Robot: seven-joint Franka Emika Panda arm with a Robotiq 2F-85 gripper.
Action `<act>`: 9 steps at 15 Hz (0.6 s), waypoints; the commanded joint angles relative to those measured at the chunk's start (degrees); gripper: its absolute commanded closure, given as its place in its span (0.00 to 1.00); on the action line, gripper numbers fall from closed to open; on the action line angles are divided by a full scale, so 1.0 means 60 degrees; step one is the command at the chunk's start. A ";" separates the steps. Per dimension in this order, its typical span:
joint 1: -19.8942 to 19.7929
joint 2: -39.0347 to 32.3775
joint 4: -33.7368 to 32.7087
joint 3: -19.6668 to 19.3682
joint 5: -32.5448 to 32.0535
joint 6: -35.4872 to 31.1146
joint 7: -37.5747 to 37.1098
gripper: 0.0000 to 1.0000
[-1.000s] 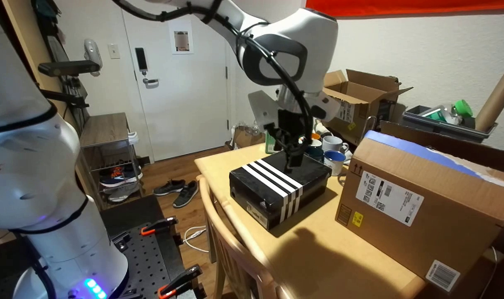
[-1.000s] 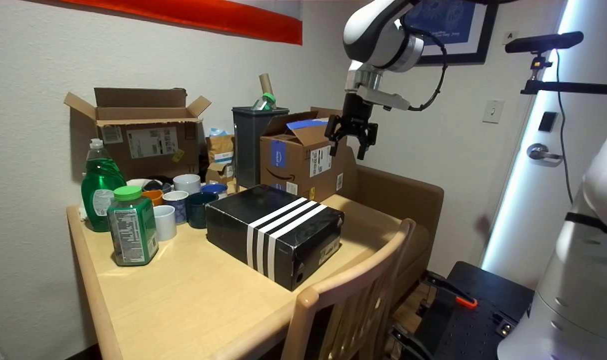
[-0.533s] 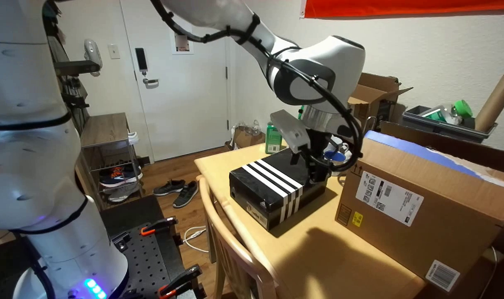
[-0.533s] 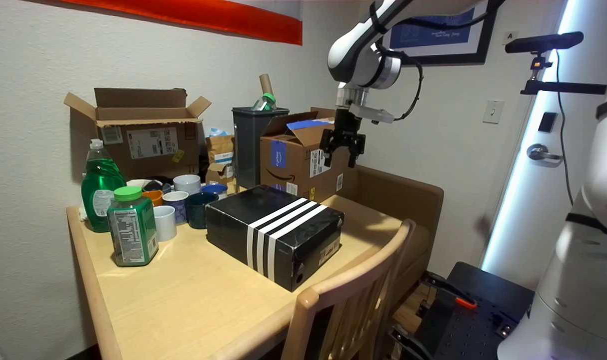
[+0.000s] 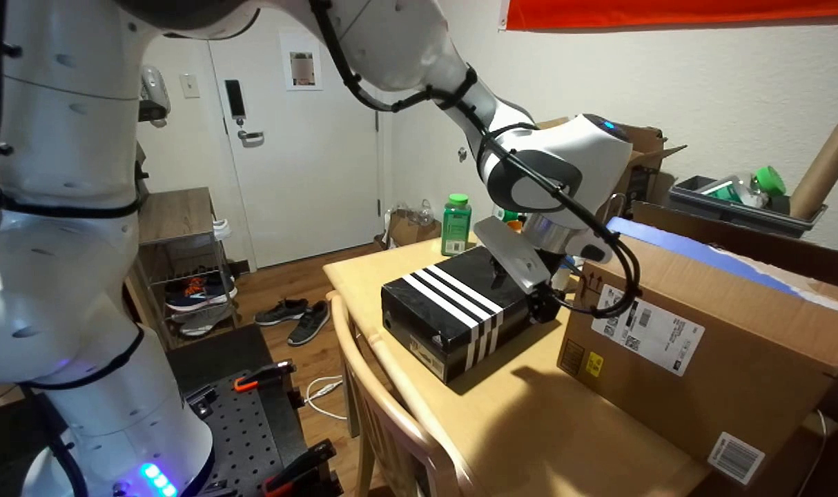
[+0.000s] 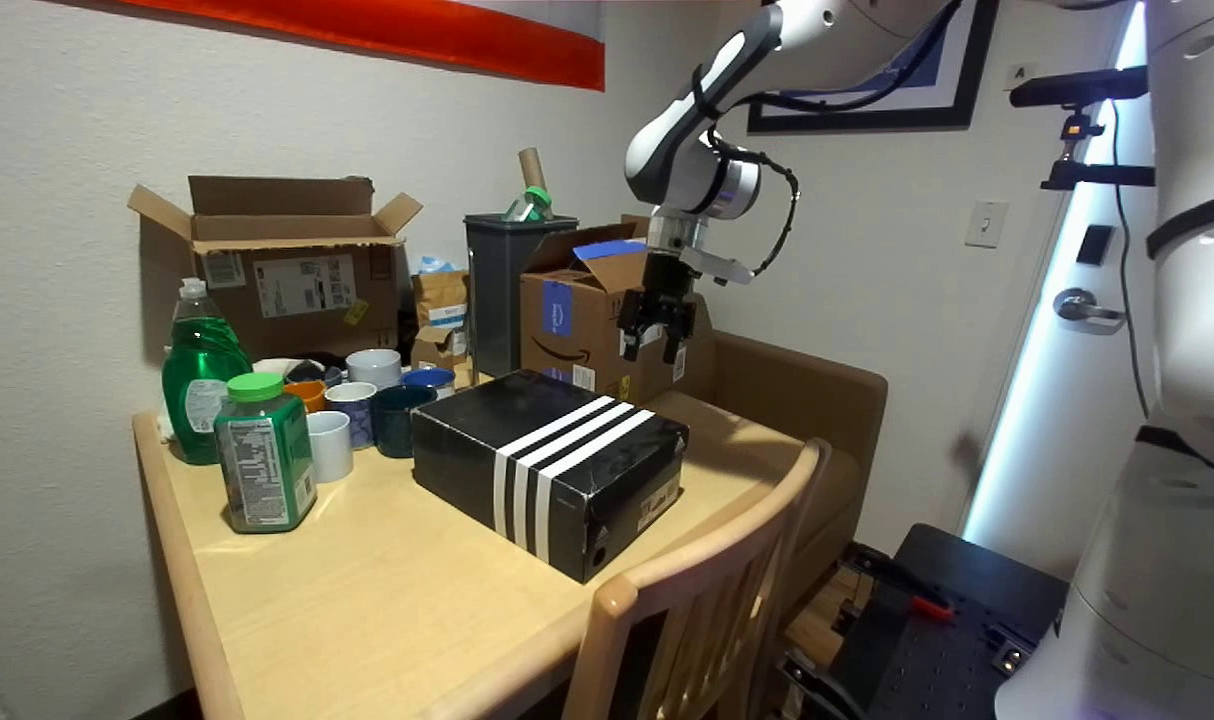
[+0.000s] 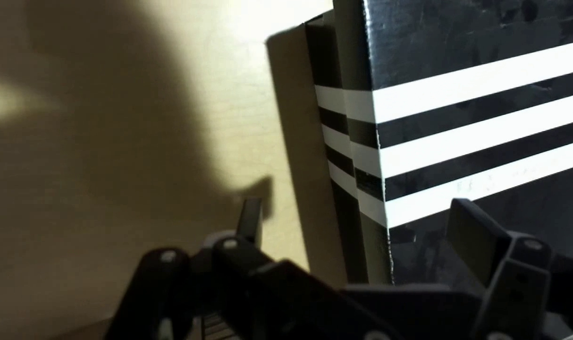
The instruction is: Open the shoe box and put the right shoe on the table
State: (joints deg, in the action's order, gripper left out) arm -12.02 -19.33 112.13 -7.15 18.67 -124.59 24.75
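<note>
The shoe box [image 6: 547, 455], black with three white stripes, lies with its lid on top on the light wooden table [image 6: 367, 570]. In an exterior view my gripper [image 6: 652, 353] hangs over the box's far long side, near the big carton. From the wrist, the gripper [image 7: 357, 208] stands open, one fingertip over bare tabletop and the other over the lid. Between them the striped edge of the box [image 7: 456, 141] shows lower down, apparently untouched. The right shoe is out of view.
A big labelled carton [image 5: 681, 331] stands close beside the gripper. Mugs [image 6: 352, 410], a green jar [image 6: 264, 455] and a soap bottle [image 6: 204, 375] crowd the table's back. A wooden chair [image 6: 707, 580] borders the table. Dark sneakers [image 5: 310, 322] lie on the floor.
My arm has reached farther out and lower, bringing the gripper from above the box toward its long side by the big carton. The jaws stay open, and the box has not moved.
</note>
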 commanded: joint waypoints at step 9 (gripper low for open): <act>-0.1166 -0.0949 -0.0598 0.1066 0.1066 0.0332 0.3344 0.00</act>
State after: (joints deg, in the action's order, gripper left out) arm -17.29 -24.21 109.75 -2.27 23.06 -124.47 40.80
